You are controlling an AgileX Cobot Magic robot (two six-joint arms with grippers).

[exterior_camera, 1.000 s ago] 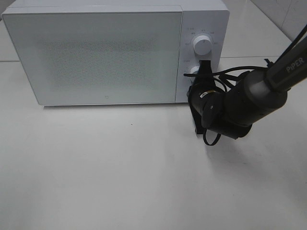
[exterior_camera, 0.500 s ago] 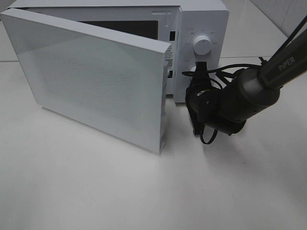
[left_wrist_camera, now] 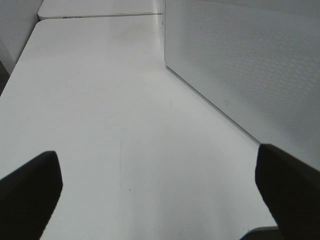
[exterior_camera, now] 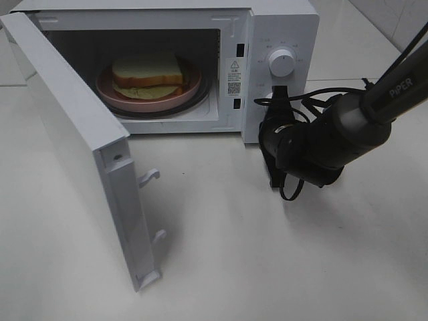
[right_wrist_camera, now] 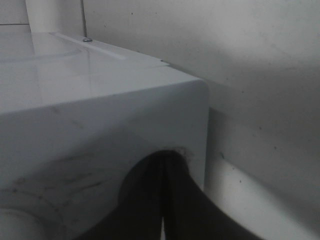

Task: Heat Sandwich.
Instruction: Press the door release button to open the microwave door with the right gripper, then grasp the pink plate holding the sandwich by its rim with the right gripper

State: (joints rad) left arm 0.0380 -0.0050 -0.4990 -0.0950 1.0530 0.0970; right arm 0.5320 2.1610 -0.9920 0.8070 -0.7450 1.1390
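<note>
The sandwich (exterior_camera: pixel 147 72), white bread with a brown crust and a pale green layer, lies on a round pink plate (exterior_camera: pixel 105 89) inside the white microwave (exterior_camera: pixel 284 20). The microwave door (exterior_camera: pixel 67 127) stands wide open, swung out to the left. My right gripper (exterior_camera: pixel 279 92) is shut with nothing in it. Its tip rests against the control panel below the lower knob. In the right wrist view the closed right gripper (right_wrist_camera: pixel 163 172) touches the microwave's white face. My left gripper (left_wrist_camera: pixel 160 180) is open, its fingers (left_wrist_camera: pixel 30 190) far apart over bare table beside the door panel (left_wrist_camera: pixel 250 65). It is out of the high view.
The white table (exterior_camera: pixel 234 267) spreads in front of the microwave. The open door's edge with two latch hooks (exterior_camera: pixel 150 177) juts toward the front left. Black cables loop around the right arm's wrist (exterior_camera: pixel 307 144).
The microwave door has swung from shut to wide open, uncovering the sandwich on its plate. The right gripper has stayed shut at the control panel, shifting only slightly.
</note>
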